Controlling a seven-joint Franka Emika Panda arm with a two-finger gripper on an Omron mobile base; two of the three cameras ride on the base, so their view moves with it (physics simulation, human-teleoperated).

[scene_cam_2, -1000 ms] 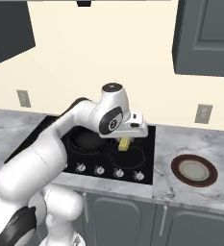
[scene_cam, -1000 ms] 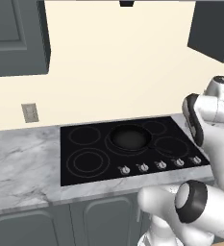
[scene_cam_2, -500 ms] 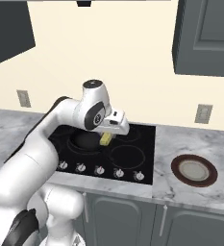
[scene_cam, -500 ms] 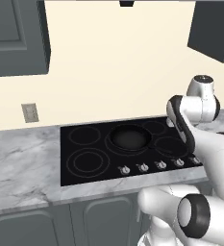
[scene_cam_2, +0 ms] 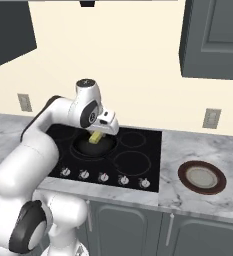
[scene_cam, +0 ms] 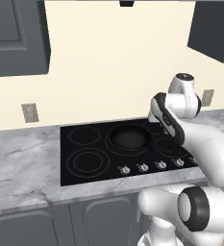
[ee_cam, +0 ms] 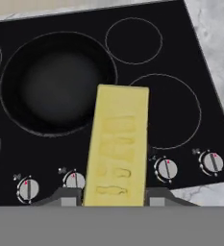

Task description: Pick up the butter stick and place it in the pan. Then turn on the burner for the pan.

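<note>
The butter (ee_cam: 117, 144), a pale-yellow block, hangs lengthwise in the air above the pan's (ee_cam: 56, 86) rim. The round black pan sits empty on its ringed burner (scene_cam: 109, 139) at the cooktop's rear centre.

My white Franka arm reaches forward, elbow bent, wrist angled down; its two-finger gripper (scene_cam_2: 95, 136) is clamped on the pale-yellow rectangular butter stick (ee_cam: 117, 151).
</note>
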